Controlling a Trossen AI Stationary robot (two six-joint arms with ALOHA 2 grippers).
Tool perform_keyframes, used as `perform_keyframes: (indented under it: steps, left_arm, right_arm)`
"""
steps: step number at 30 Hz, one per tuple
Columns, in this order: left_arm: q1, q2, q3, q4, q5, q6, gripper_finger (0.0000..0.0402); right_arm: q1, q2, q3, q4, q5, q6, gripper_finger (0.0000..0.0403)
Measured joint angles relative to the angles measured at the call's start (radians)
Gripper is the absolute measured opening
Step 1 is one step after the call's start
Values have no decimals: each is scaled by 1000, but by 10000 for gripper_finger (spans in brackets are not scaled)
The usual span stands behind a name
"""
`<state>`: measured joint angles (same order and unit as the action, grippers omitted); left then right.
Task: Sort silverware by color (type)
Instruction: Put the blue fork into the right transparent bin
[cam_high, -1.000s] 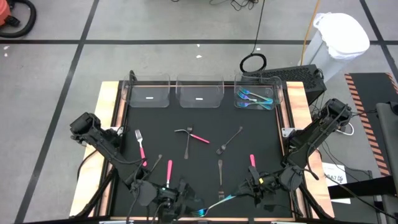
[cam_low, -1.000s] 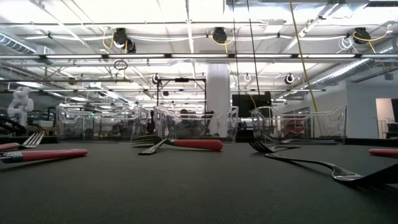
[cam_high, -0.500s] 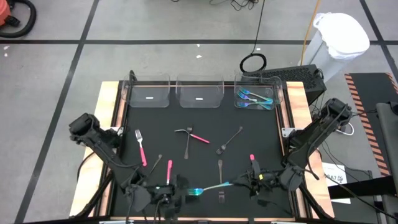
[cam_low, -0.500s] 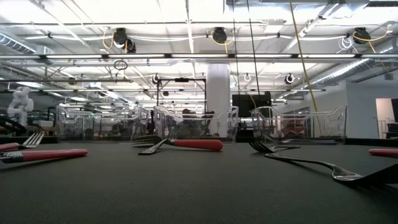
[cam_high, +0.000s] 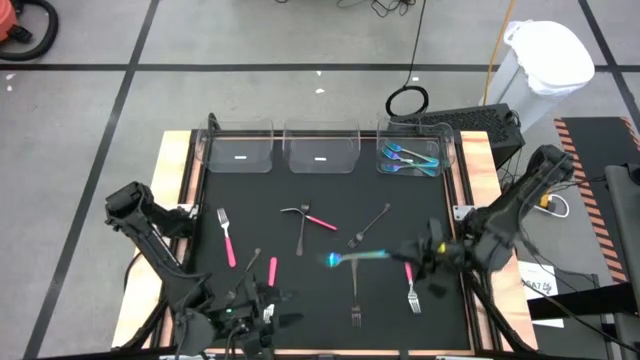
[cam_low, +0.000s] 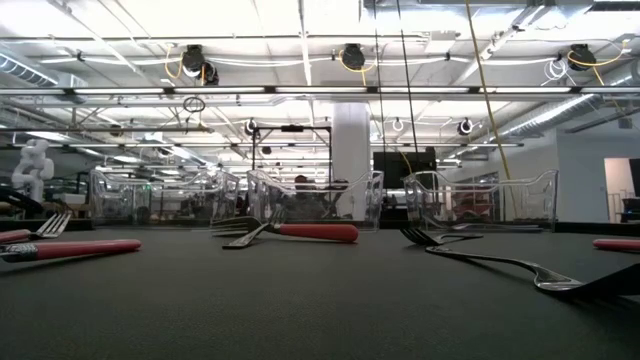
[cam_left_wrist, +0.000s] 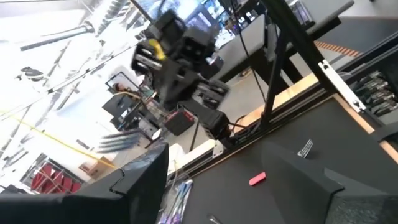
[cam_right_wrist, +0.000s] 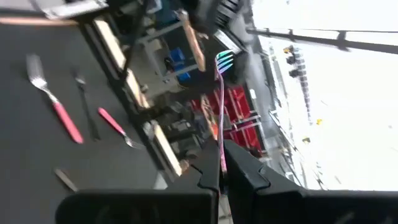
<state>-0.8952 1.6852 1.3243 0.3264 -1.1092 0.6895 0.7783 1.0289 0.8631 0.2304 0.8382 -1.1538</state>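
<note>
While the right gripper (cam_high: 420, 256) is carrying a slim teal-and-blue iridescent fork (cam_high: 356, 257) above the black mat of the bench (cam_high: 260, 195), its fingers are pinched shut on the handle end, so the tined head is sticking out sideways toward the middle of the mat — a hold that leaves the whole length free to be lowered into a bin. In the right wrist view the fork (cam_right_wrist: 221, 106) is standing straight out from between the closed fingers, tines farthest away. Its likely destination, judging by colour, is the clear plastic bin at the far right (cam_high: 418, 150), which is already holding several teal-blue pieces (cam_high: 410, 158); the two clear bins beside it (cam_high: 322, 146) and (cam_high: 240, 146) are showing only white labels. The left gripper (cam_high: 248, 312) is waiting at the near edge with its fingers spread apart and nothing between them. The rest of the silverware is lying loose on the mat: pink-handled forks at the left (cam_high: 226, 236), centre (cam_high: 319, 221) and near right (cam_high: 410, 283), another pink-handled piece near the left gripper (cam_high: 271, 272), and dark all-black forks (cam_high: 371, 226) and (cam_high: 354, 290) — these are still unsorted, so the task looks to be in its early part.
</note>
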Motion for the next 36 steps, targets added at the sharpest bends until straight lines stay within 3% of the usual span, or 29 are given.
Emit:
perform_keyframes:
  steps: [7, 14, 22, 28, 32, 36]
  left_arm:
    - [0, 0, 0, -7, 0, 6, 243]
    - [21, 0, 0, -3, 0, 24, 242]
    - [31, 0, 0, -3, 0, 24, 241]
    - [31, 0, 0, -3, 0, 28, 241]
    - [34, 0, 0, -3, 2, 31, 241]
    - [44, 0, 0, -3, 6, 31, 241]
  right_arm:
    - [-156, -181, 0, -134, 0, -44, 4]
    - [-330, -253, 0, -181, 32, -120, 4]
    - [-553, -318, 0, -534, 99, -14, 4]
    - [-700, -346, 0, -784, 47, 77, 4]
    - [-801, -346, 0, -882, 40, 70, 4]
    - [-913, -334, 0, -952, -38, 69, 4]
